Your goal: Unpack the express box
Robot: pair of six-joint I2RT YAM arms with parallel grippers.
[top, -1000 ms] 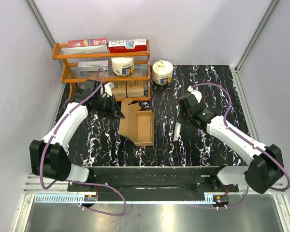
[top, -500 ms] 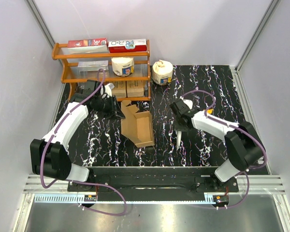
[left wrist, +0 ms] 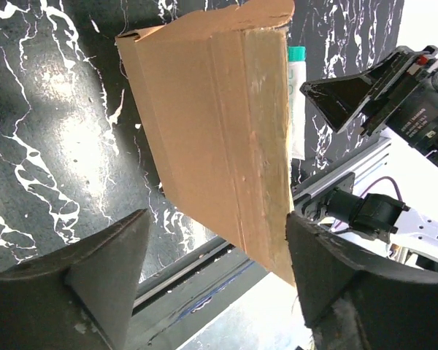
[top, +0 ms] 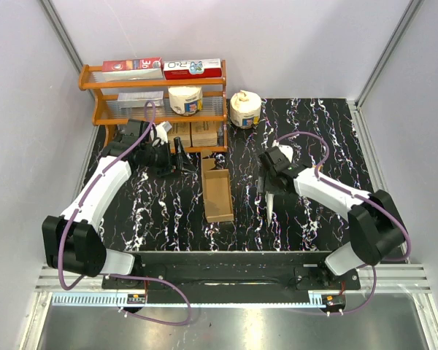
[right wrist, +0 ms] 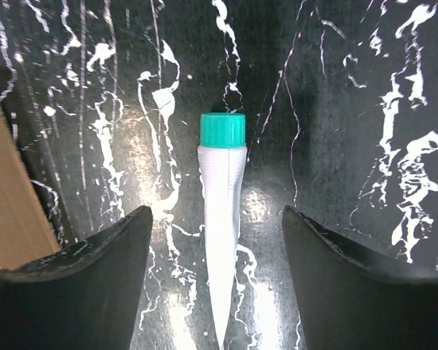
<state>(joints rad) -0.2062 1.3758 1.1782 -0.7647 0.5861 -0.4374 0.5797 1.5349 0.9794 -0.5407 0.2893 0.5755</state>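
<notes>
Cardboard, brown: express box [top: 217, 193], lying lengthwise on the black marbled table [top: 314, 131], just in front of the orange rack [top: 95, 84]. I read my left gripper [top: 174, 157] as spread wide near the box's far end, holding nothing. Right gripper [top: 266, 184] also spread wide, above a white green-capped tube [right wrist: 223, 204] lying flat on the table.

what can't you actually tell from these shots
- Inside of the express box: too small and shadowed in the top view; the left wrist view shows only its outer wall.
- Tube: the box hides part of it in the left wrist view; its tail meets the right wrist view's bottom edge.
- Print on the shelf cartons: too small to read in the top view.
</notes>
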